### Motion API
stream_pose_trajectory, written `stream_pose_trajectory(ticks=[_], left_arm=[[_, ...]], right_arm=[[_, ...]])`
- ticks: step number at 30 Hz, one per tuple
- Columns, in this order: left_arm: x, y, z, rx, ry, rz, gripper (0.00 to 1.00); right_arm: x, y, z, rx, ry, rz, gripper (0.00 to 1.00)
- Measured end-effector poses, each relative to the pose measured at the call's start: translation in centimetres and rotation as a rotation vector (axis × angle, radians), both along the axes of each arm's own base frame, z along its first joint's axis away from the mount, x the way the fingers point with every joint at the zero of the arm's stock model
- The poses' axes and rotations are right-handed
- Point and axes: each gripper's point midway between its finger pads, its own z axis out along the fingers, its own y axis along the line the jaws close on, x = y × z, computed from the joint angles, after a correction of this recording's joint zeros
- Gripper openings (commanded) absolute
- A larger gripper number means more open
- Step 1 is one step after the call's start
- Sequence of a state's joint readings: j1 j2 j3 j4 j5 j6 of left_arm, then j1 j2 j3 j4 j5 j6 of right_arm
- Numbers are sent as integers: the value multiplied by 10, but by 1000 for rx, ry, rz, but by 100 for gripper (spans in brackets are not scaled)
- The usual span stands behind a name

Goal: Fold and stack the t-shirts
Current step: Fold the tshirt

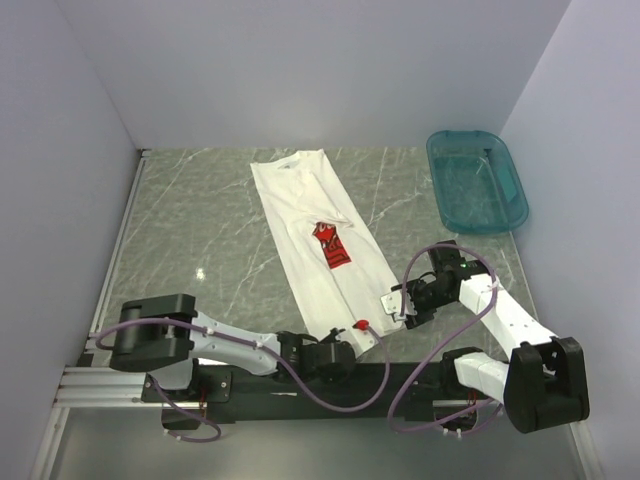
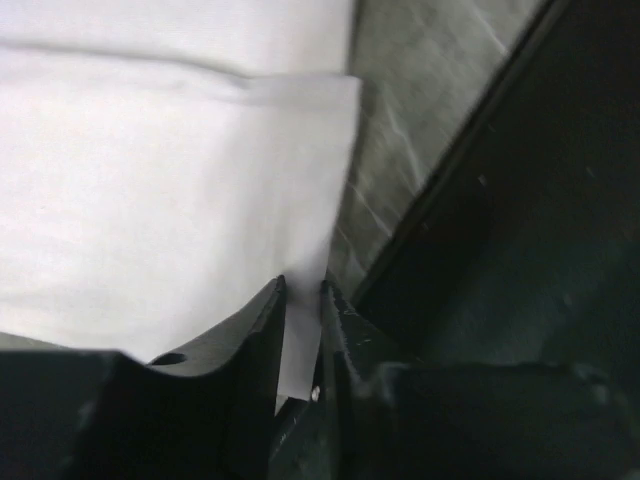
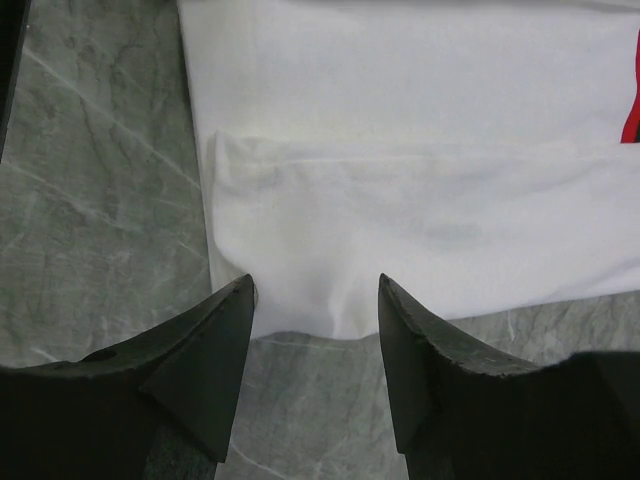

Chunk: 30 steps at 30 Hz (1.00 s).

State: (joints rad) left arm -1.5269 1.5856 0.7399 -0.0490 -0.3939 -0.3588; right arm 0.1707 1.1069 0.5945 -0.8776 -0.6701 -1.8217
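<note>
A white t-shirt [image 1: 315, 210] with a red chest print [image 1: 332, 245] lies on the marble table, folded lengthwise into a long narrow strip running from the back toward the near edge. My left gripper [image 1: 342, 350] is at the shirt's near end. In the left wrist view it [image 2: 300, 300] is closing on a thin corner of the white fabric [image 2: 180, 180]. My right gripper [image 1: 393, 303] is at the strip's right edge near the same end. In the right wrist view it [image 3: 315, 300] is open, with the shirt's edge [image 3: 400, 200] lying between its fingertips.
A teal plastic basin [image 1: 476, 180] stands at the back right of the table. The black base rail [image 2: 480, 200] runs along the near edge, right beside my left gripper. Purple cables loop over both arms. Grey walls enclose the table on three sides.
</note>
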Motion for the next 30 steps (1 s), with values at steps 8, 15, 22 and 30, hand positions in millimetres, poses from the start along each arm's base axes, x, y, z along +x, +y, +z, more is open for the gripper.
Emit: stream_pose_trajectory(ticks=[8,15,22,30], left_arm=[[23,-8,0,3,-82,142,1],[31,-6,0,-9,-107,217,0],[22,12,1,-40,-48,193,0],[10,5,2,-61,4,135,0]], right_arm=[[-1,0,2,1,-4,-2,59],[-1,0,3,1,-6,-2,59],[-13,-2,0,-9,33,20,54],[-46,-1,-12,-41,56,84,60]])
